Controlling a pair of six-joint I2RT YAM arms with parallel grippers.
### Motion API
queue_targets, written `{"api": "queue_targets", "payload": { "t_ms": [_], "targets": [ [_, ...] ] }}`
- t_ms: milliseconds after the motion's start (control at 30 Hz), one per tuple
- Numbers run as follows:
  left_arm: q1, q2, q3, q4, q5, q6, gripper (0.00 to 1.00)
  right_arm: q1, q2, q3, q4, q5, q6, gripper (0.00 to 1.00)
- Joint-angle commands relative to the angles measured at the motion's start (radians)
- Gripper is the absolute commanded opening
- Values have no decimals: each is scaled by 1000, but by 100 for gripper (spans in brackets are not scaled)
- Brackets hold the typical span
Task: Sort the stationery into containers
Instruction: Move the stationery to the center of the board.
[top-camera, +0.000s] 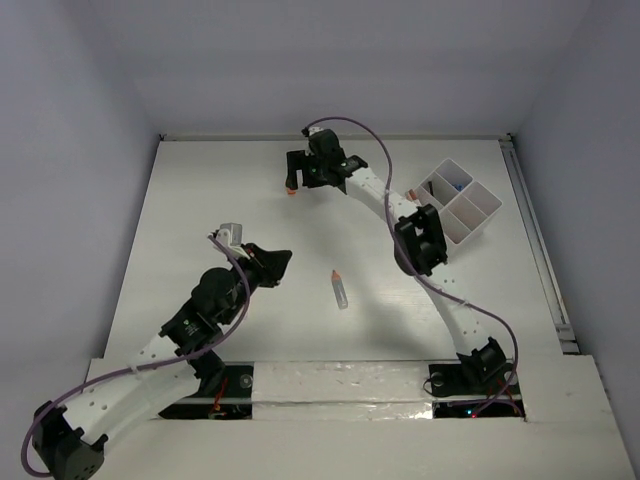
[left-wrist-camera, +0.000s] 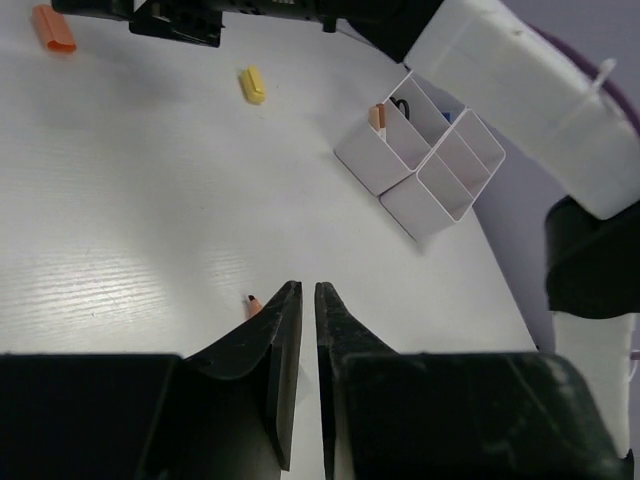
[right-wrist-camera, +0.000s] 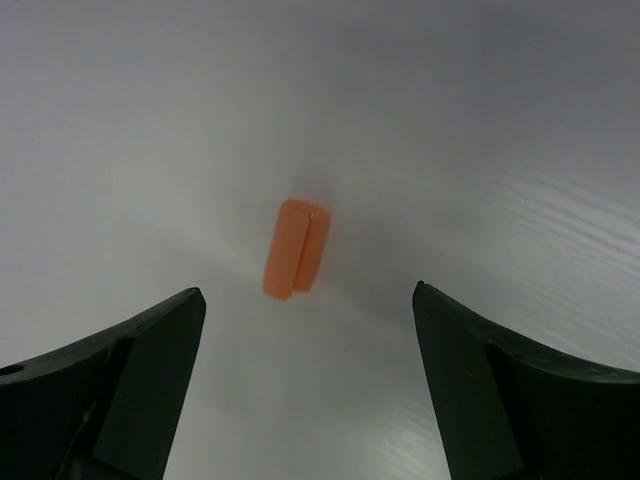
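Observation:
The white organiser tray (top-camera: 455, 200) stands at the right back; in the left wrist view (left-wrist-camera: 420, 150) it holds an orange-topped item (left-wrist-camera: 377, 117) and dark things. An orange eraser bit (top-camera: 291, 192) lies at the back middle, and in the right wrist view (right-wrist-camera: 297, 248) it sits just ahead of and between the open fingers. My right gripper (top-camera: 296, 178) (right-wrist-camera: 305, 300) hovers over it, empty. An orange-capped grey tube (top-camera: 340, 289) lies mid-table, its tip (left-wrist-camera: 252, 302) beside my left gripper (top-camera: 275, 265) (left-wrist-camera: 308, 287), which is shut and empty. A yellow bit (left-wrist-camera: 252, 85) lies further back.
White walls close the table at the back and sides. The right arm's white links (top-camera: 400, 215) stretch across from the tray's near side to the back middle. A rail (top-camera: 535, 240) runs along the table's right edge.

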Motion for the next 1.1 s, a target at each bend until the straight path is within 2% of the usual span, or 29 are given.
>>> {"api": "queue_targets", "payload": {
  "t_ms": [0,67,167,333,400,433,467,533,600,700,867,900,1000,1067],
  "targets": [
    [3,-36,49,-39,-25,-14,9,13,118,214,-83,96,-20,92],
    [3,-46,45,-48,-29,-16,10,24,131,170,9,121,-29,100],
    [3,-59,39,-50,-28,-20,11,37,180,270,-9,151,-55,100],
    [3,-56,44,-65,-31,-25,11,88,178,277,4,220,-96,97],
    [3,-72,36,-66,-32,-34,11,97,175,271,-4,234,-99,89],
    [3,-79,32,-66,-35,-37,11,97,171,266,-10,237,-96,74],
    [3,-83,30,-71,-35,-37,11,97,171,260,-12,240,-95,69],
    [3,-76,45,-91,-61,-36,13,97,137,220,28,228,-99,65],
    [3,-21,93,-120,-94,-11,15,97,94,101,85,219,-99,65],
    [3,55,146,-117,-126,13,16,84,8,13,161,210,-90,66],
    [13,240,259,-62,-152,65,24,44,-108,-12,197,90,-69,77],
    [13,260,271,-57,-147,66,29,44,-128,-22,203,75,-67,78],
    [55,319,309,-33,-149,64,35,22,-235,-119,240,20,-58,79],
    [117,354,317,9,-144,53,38,2,-300,-243,280,10,-49,79]
  ]
}}
